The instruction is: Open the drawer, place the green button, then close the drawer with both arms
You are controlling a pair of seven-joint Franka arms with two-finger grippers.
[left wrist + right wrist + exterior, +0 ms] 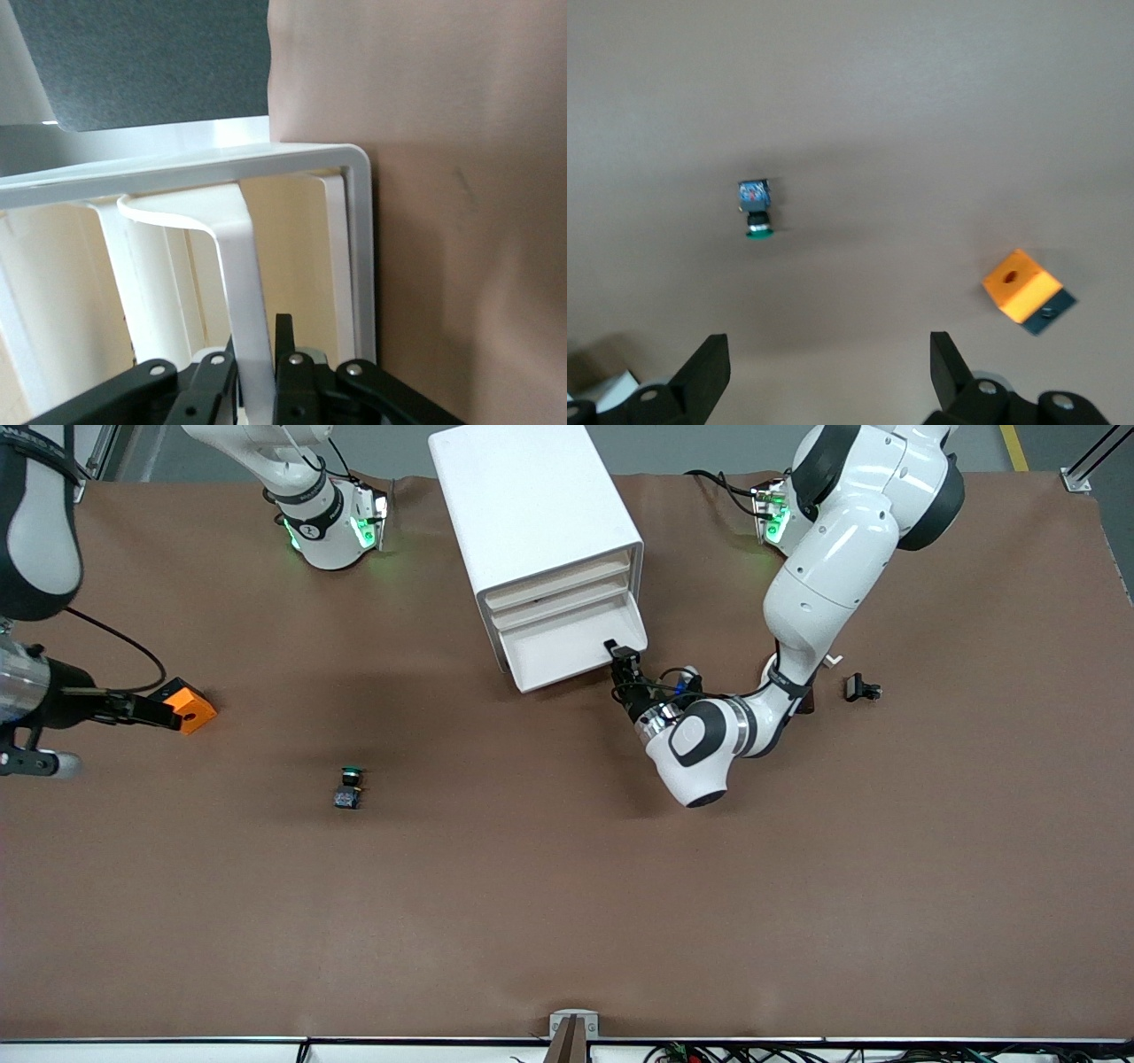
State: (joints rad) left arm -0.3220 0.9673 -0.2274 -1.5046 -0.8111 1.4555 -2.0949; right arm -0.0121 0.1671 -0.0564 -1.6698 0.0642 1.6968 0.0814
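The handle of the lowest drawer (567,657), partly pulled out of the cabinet (532,505), is being gripped by the closed left gripper (623,661). The right gripper (828,367) is being held wide open and empty above the table (567,921), where the button (349,787) is lying well apart from the orange block (190,707).

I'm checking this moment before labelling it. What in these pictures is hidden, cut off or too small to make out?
- Left tool at the drawer: left wrist view cuts off its fingers at the edge.
- Drawer interior: the cabinet covers most of it in the front view.
- Right tool: outside the front view, its arm cut by the edge.
- Button: too small for detail in any view.
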